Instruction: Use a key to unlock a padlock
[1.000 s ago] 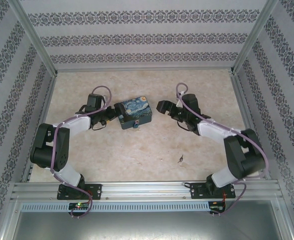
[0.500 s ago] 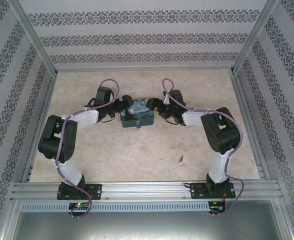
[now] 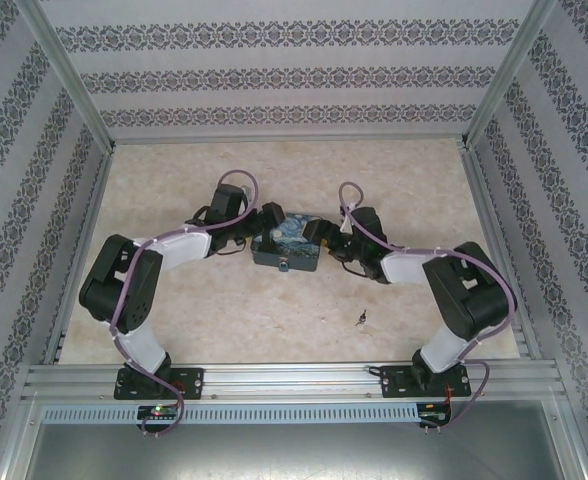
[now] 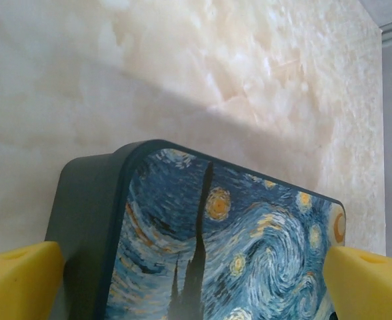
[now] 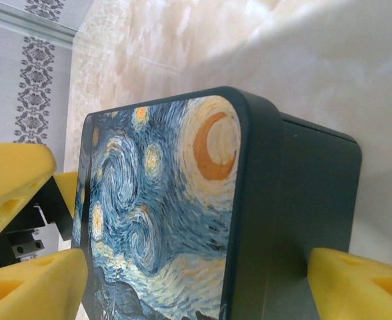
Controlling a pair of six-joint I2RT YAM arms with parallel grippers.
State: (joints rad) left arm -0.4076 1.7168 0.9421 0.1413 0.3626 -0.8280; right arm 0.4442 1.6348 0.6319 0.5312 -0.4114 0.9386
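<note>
The night-sky box (image 3: 292, 245) lies mid-table, and the tiny light-blue padlock (image 3: 285, 267) hangs at its near front edge. The key (image 3: 360, 319) lies alone on the table, nearer and to the right. My left gripper (image 3: 272, 226) is at the box's left end and my right gripper (image 3: 317, 232) at its right end. In the left wrist view my left gripper (image 4: 196, 283) stands open, its yellow fingertips (image 4: 19, 277) flanking the painted lid (image 4: 249, 247). In the right wrist view my right gripper (image 5: 196, 287) is open too, straddling the box's (image 5: 183, 200) corner.
Patterned walls and metal rails (image 3: 489, 190) close in the marbled table (image 3: 224, 310) on three sides. Bare table lies in front of the box, around the key, and behind both arms. Past the box, the right wrist view catches the left gripper's yellow finger (image 5: 13, 177).
Both arms have swung inward and closed in on the box from either side. The box has shifted right and toward the near edge, turning a little. The key has stayed put.
</note>
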